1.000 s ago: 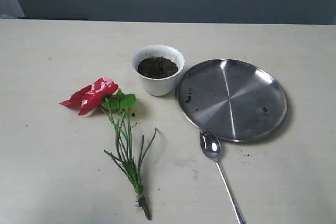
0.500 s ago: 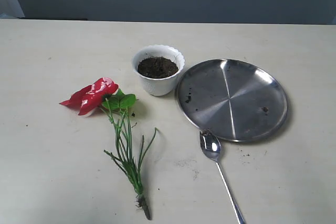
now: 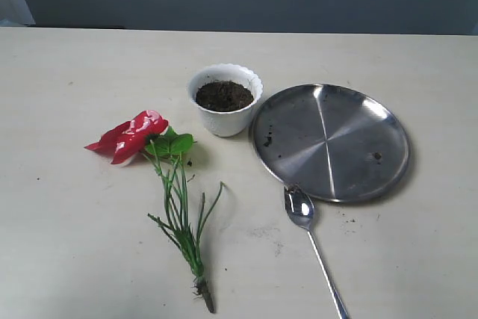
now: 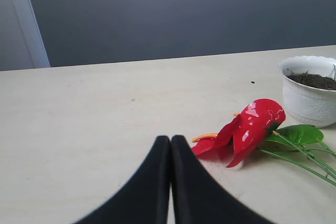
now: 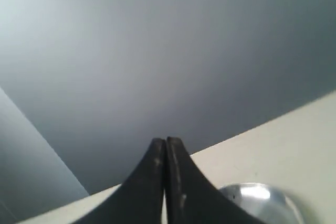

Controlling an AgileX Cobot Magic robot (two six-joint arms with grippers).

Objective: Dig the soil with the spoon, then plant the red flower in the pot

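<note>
Nothing moves since before: both hands, left hand [image 4: 170, 145] and right hand [image 5: 166, 148], stay closed and empty. Red flower [image 3: 128, 136] lies left of the pot [image 3: 225, 100]; spoon [image 3: 302, 209] lies near the steel plate [image 3: 329, 141].

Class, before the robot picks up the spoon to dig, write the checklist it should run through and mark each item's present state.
1. Spoon lies free on the table, nothing on it: ok.
2. Right gripper open for a grasp: not ok, shut.
3. Left gripper out of the way: ok, shut, beside the red flower.
4. Pot upright, soil inside: ok.
5. Steel plate crowds the spoon's bowl: cannot tell if touching.
</note>
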